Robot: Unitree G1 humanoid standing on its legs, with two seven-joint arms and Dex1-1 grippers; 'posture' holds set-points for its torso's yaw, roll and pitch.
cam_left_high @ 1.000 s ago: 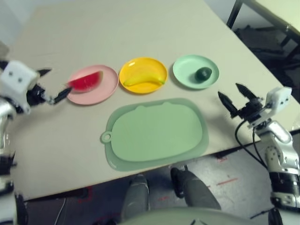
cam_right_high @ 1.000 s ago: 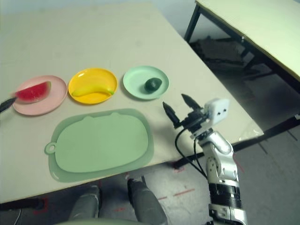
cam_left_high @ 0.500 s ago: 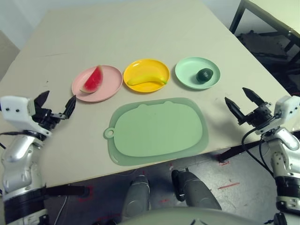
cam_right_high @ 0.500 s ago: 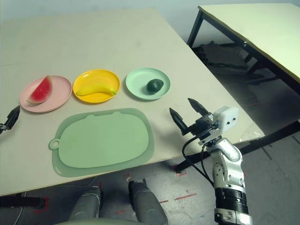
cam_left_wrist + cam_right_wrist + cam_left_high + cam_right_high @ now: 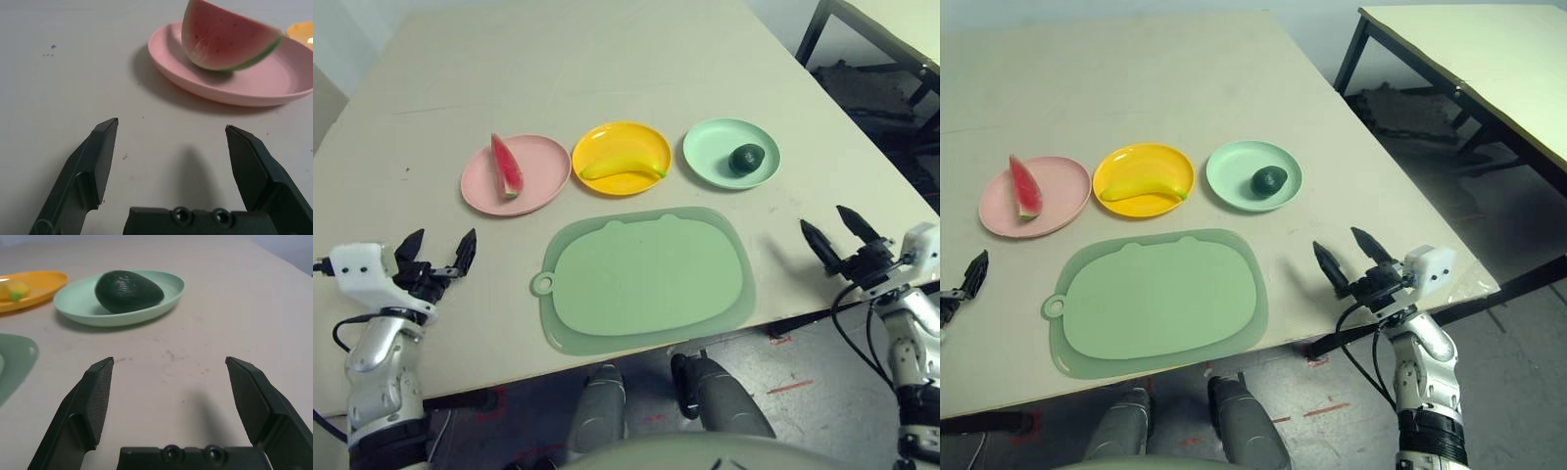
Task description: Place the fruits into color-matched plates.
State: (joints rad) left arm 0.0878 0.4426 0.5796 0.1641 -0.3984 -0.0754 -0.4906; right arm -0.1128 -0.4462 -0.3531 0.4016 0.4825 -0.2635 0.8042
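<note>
I observed the left pincer with its 2 fingers spread apart and gripping nothing, low over the surface near its front-left edge. The pink plate lay beyond it, close by, with the watermelon wedge resting on it. I observed the right pincer likewise spread apart and gripping nothing, at the front-right edge of the surface. Beyond it sat the mint green plate containing the avocado. Between the 2 outer plates, the orange-yellow plate contained the banana. The 3 plates formed 1 row, near each other but not touching. The pale green cutting mat lay in front of the row, bare.
</note>
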